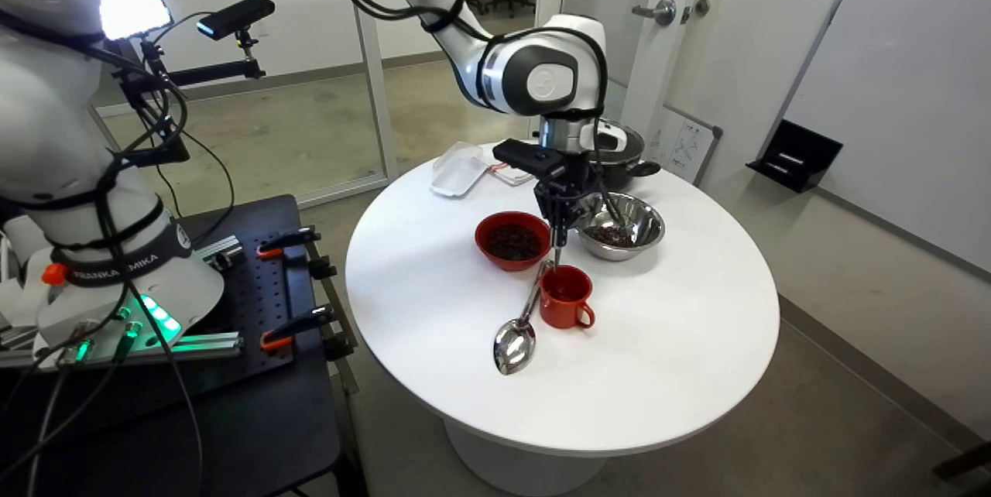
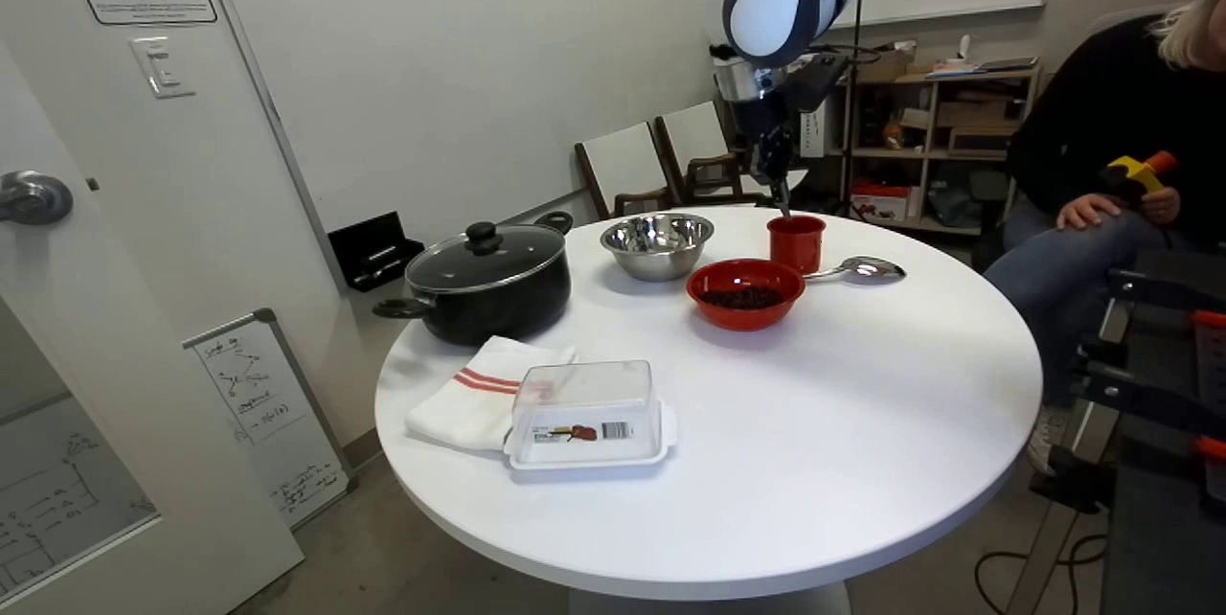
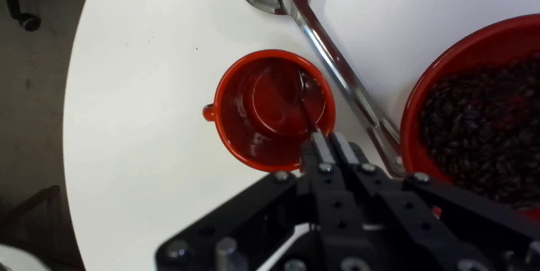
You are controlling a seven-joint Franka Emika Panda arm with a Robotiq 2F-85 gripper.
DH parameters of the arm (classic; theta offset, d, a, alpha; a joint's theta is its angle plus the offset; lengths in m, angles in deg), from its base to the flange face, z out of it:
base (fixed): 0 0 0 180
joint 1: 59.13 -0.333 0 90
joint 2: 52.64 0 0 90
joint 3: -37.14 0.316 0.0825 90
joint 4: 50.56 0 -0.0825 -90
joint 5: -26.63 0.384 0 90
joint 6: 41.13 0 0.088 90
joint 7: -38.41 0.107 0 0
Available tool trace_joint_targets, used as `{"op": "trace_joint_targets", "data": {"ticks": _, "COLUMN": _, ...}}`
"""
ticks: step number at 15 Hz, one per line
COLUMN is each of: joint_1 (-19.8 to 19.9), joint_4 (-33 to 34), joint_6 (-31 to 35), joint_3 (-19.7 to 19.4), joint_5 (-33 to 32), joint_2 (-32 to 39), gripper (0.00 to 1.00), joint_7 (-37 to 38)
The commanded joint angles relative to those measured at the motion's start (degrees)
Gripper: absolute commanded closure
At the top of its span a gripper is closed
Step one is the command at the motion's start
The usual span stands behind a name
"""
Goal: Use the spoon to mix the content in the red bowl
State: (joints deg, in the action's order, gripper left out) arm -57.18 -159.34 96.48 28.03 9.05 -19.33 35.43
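Observation:
The silver spoon (image 1: pixel 514 345) lies on the white table, its handle between the red mug and the red bowl; it also shows in the wrist view (image 3: pixel 329 51). Its handle end lies beside the bowl's rim. The red bowl (image 2: pixel 745 313) holds dark beans (image 3: pixel 476 123). The red mug (image 1: pixel 569 311) stands beside the spoon. My gripper (image 3: pixel 331 136) points down over the mug's rim, its fingertips nearly together with a narrow gap. A thin line with a bright end shows inside the mug below the fingertips; it is a held utensil.
A steel bowl (image 2: pixel 656 256) stands near the mug and red bowl, a dark patch inside it. A lidded black pot (image 2: pixel 488 299), a folded cloth (image 2: pixel 469 404) and a clear plastic container (image 2: pixel 589 419) also stand on the round table. A person (image 2: pixel 1101 117) sits beyond.

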Motion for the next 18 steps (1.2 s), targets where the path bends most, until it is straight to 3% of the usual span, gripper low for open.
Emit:
{"op": "trace_joint_targets", "data": {"ticks": 1, "joint_1": -3.36, "joint_4": -0.13, "joint_6": -1.96, "joint_3": -1.07, "joint_5": -5.67, "joint_2": 1.49, "gripper": 0.99, "joint_7": 2.48}}
{"op": "trace_joint_targets", "data": {"ticks": 9, "joint_1": -4.78, "joint_4": -0.11, "joint_6": -3.15, "joint_3": -1.44, "joint_5": -11.84, "joint_2": 2.73, "gripper": 0.99, "joint_7": 3.76}}
{"op": "trace_joint_targets", "data": {"ticks": 10, "joint_1": -4.76, "joint_4": -0.02, "joint_6": -3.19, "joint_3": -1.45, "joint_5": -11.99, "joint_2": 2.79, "gripper": 0.71, "joint_7": 3.95}}
{"op": "trace_joint_targets", "data": {"ticks": 12, "joint_1": -4.68, "joint_4": 0.15, "joint_6": -3.48, "joint_3": -1.38, "joint_5": -11.85, "joint_2": 2.99, "gripper": 0.63, "joint_7": 3.91}}
{"op": "trace_joint_targets", "data": {"ticks": 18, "joint_1": -3.54, "joint_4": -0.08, "joint_6": -4.22, "joint_3": 0.60, "joint_5": -8.61, "joint_2": 0.59, "gripper": 0.17, "joint_7": 1.65}}
